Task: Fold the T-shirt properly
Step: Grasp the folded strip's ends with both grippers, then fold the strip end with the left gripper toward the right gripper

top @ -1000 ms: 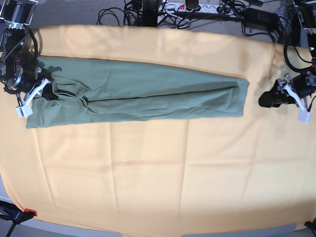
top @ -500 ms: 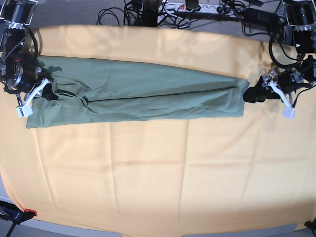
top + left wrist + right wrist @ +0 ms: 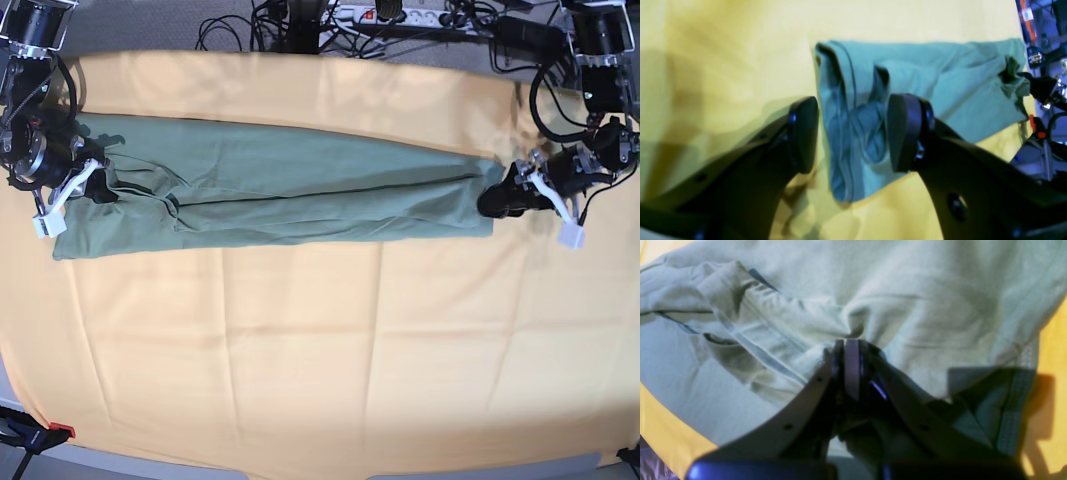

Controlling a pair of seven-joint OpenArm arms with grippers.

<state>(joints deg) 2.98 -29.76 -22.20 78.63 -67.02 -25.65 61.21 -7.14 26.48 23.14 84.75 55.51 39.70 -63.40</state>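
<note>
Fabric is lying as a long sage-green knit T-shirt (image 3: pixel 290 195) across yellow-orange cloth (image 3: pixel 320 350); our right gripper (image 3: pixel 850 351) is pinching one end, our half-open left gripper (image 3: pixel 853 133) is now straddling the other, readying a fold.

**Right gripper pinches the shirt**

The right gripper (image 3: pixel 850 355) sits at the centre of the frame, its two dark fingers pressed together with a fold of the T-shirt (image 3: pixel 907 300) caught at their tips. Fabric puckers toward the pinch point, creases fanning out above it. At the left, a hemmed edge runs diagonally across rumpled layers. The green fabric fills most of the frame. Yellow cloth (image 3: pixel 1053 340) shows along the right edge and at the lower left corner.
</note>
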